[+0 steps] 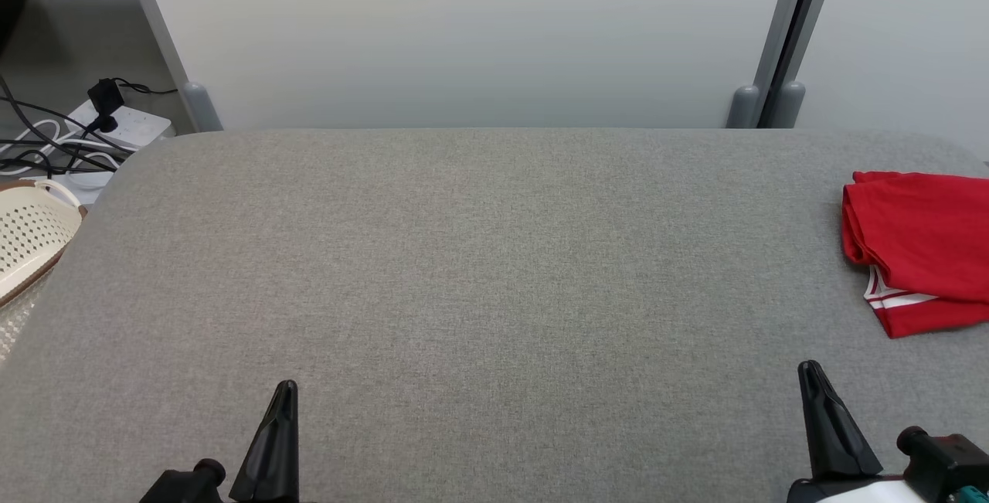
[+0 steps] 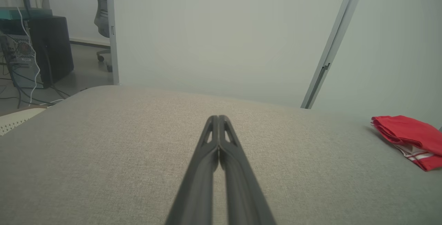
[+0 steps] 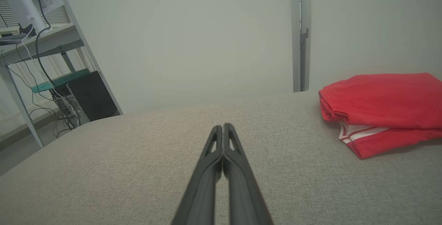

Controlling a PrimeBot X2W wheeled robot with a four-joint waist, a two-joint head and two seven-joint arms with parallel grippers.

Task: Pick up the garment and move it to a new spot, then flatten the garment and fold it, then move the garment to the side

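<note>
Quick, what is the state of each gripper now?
Left gripper: closed, holding nothing.
Right gripper: closed, holding nothing; folded red garment with white stripes lies apart from it.

The left gripper point(image 2: 219, 117) has two dark fingers point(image 2: 238, 169) pressed tight together, with nothing between them. They point out over a gray cloth table point(image 2: 103, 142). Far off to the right of the fingers, a folded red garment point(image 2: 407, 131) with white stripes lies flat on the table, well apart from them. Past the fingertips stands a pale wall panel point(image 2: 221, 35), with a gray metal post point(image 2: 331, 52) up and to the right. Far to the left, beyond the table, are a black computer tower point(image 2: 51, 48), some cables point(image 2: 32, 80) and an office chair point(image 2: 103, 17). A white basket point(image 2: 15, 121) peeks in at the left.
</note>
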